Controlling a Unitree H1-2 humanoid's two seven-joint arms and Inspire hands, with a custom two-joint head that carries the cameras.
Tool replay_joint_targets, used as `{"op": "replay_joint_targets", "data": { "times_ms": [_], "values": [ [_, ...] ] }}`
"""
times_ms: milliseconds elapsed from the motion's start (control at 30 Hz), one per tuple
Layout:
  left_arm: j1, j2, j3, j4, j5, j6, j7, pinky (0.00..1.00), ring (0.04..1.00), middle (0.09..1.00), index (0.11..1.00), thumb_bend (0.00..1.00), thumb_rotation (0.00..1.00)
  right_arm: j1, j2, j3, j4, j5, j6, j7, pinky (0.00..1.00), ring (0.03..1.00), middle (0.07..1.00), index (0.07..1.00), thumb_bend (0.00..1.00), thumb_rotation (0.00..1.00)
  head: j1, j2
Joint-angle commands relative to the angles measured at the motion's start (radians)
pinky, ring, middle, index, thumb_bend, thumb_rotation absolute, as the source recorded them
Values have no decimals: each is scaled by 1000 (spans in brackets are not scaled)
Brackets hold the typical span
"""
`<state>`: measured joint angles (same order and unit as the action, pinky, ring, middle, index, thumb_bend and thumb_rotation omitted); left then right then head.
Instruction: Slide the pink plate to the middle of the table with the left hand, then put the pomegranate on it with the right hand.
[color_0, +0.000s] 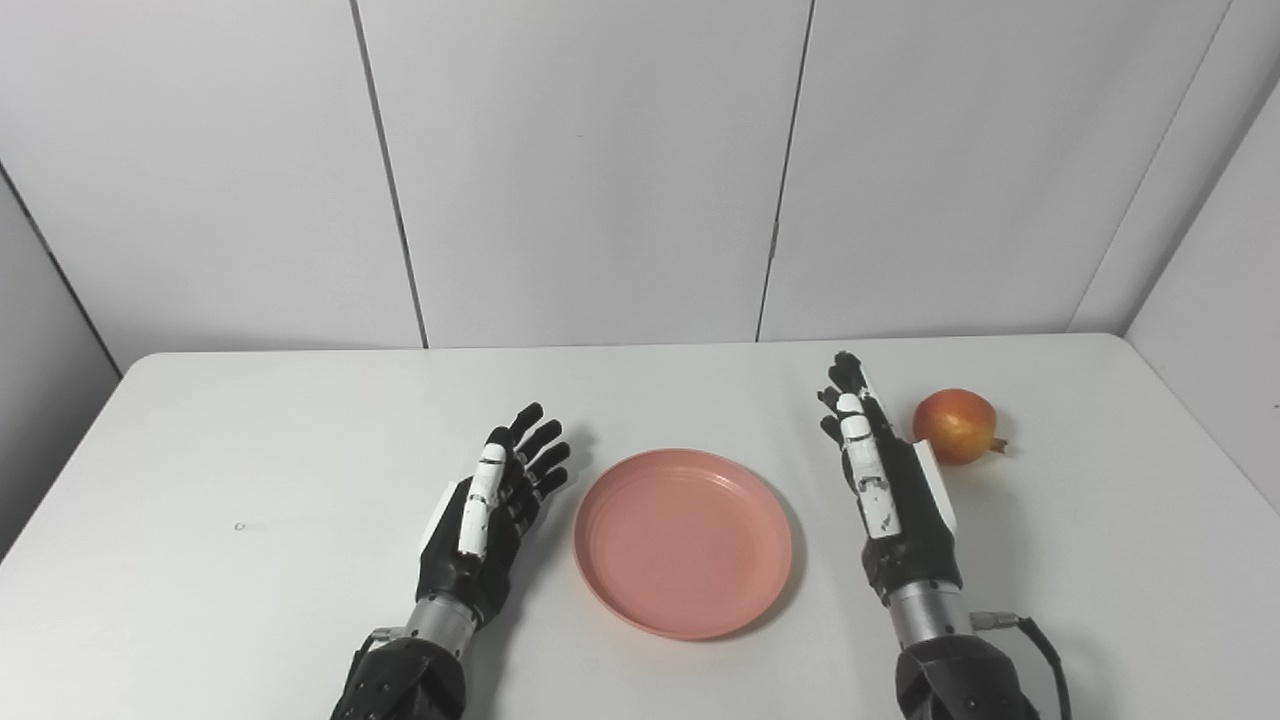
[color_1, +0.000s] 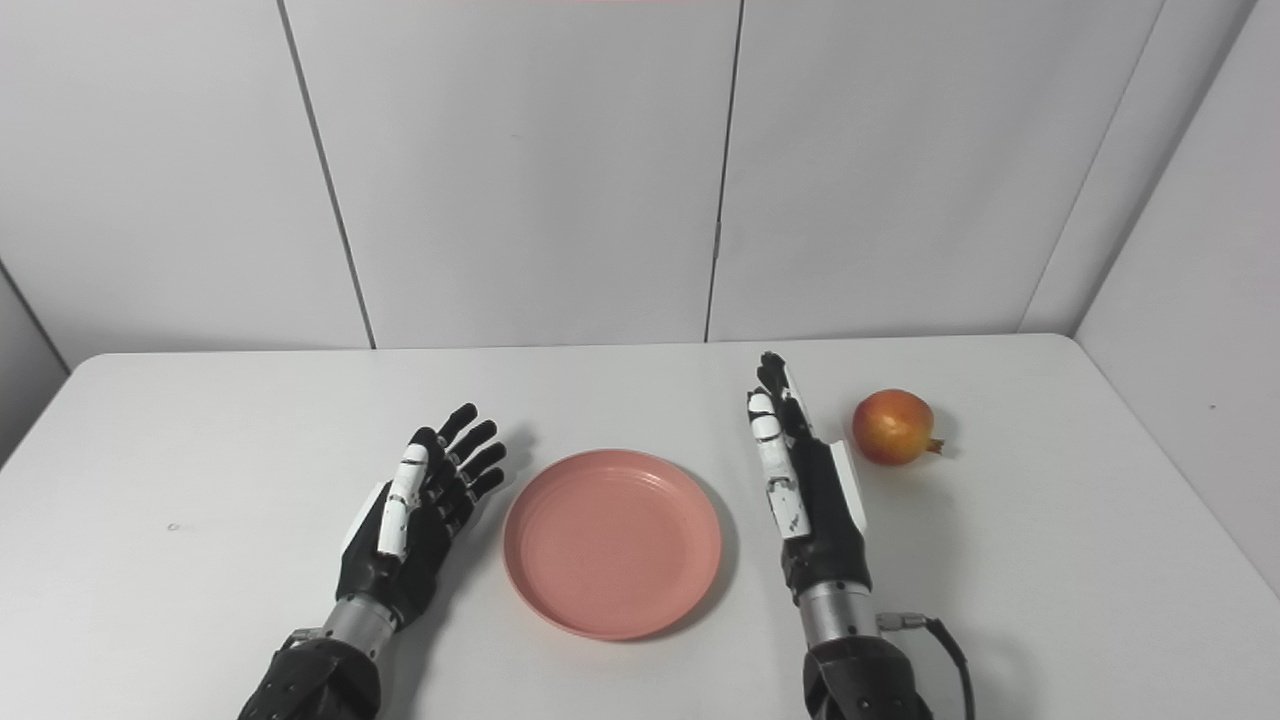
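Both hands, left hand (color_0: 487, 510) and right hand (color_0: 890, 480), are lying released; grabbing carelessly risks rolling the pomegranate (color_0: 956, 426) past the plate (color_0: 683, 541).

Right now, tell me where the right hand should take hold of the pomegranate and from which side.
Grip the pomegranate around its round middle, coming from above or from its left, where the open right hand already stands beside it. The small crown sticks out on its right, so keep the fingers off that end. Nothing crowds it on the table, and the pink plate lies empty nearby.
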<state>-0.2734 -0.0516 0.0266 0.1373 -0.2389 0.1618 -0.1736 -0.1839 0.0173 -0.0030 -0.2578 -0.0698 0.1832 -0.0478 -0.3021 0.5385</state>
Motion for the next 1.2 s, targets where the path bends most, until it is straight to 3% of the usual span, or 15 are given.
{"op": "replay_joint_targets", "data": {
  "times_ms": [0, 333, 500, 767, 967, 1167],
  "values": [
    [8, 3, 6, 16, -11, 5, 0, 926, 913, 925, 920, 414, 1000, -45, -19, -11, -43, -21, -37, -10, 942, 945, 958, 950, 332, 1000, 0, 1],
    [9, 16, 21, 34, -31, 0, -3, 926, 914, 924, 916, 405, 1000, -90, -47, -65, -45, -44, 1, -31, 920, 912, 924, 918, 369, 1000, -49, -21],
    [10, 27, 22, 42, -39, -7, -9, 921, 907, 919, 907, 406, 1000, -106, -68, -65, -46, -133, 15, -50, 857, 878, 896, 895, 484, 856, -68, -28],
    [7, 35, 26, 75, -60, -41, -34, 933, 913, 925, 914, 398, 1000, -118, -113, -74, -37, -253, 19, -74, 776, 851, 872, 889, 611, 707, -105, -43],
    [11, 37, 26, 78, -69, -44, -39, 934, 916, 926, 918, 394, 1000, -119, -169, -68, -36, -377, 32, -67, 801, 845, 870, 883, 670, 671, -107, -54],
    [12, 38, 28, 84, -78, -50, -49, 926, 909, 923, 916, 391, 1000, -129, -203, -69, -49, -423, 72, -42, 808, 854, 866, 856, 731, 582, -118, -60]
  ]
}}
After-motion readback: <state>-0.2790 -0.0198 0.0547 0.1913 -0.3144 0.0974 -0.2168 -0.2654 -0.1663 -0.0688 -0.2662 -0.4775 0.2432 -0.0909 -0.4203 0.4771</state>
